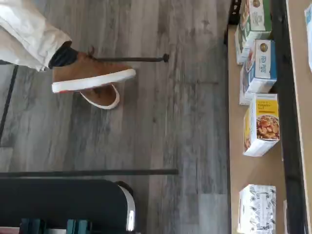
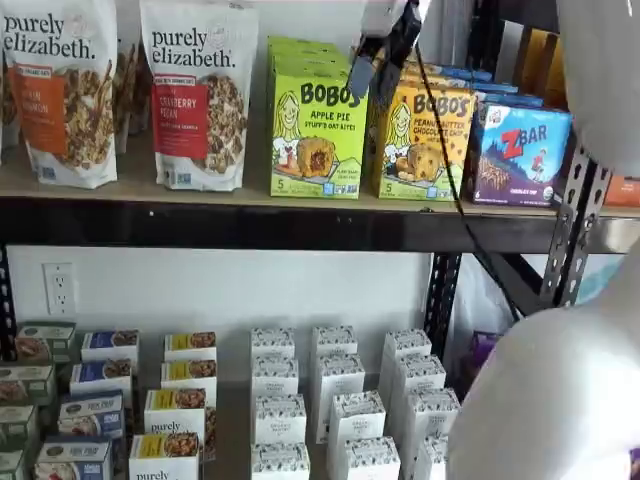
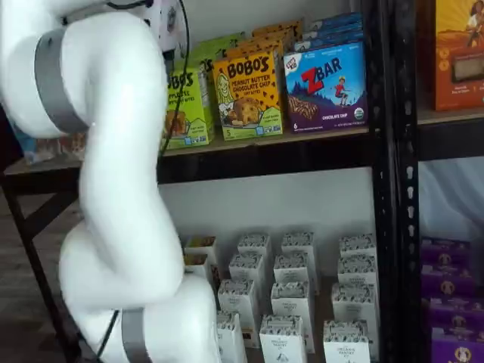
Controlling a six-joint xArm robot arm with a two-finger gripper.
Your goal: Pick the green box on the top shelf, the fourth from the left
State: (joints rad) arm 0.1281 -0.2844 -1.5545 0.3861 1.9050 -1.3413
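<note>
The gripper [image 2: 385,45] hangs at the top edge in a shelf view, above the box row. Its black fingers stand spread wide, holding nothing and touching nothing. Just below and beside it, the green box [image 2: 317,120] stands upright at the front of the top shelf [image 2: 200,225]. It looks like a light, stiff carton, best pinched across its narrow sides.
</note>
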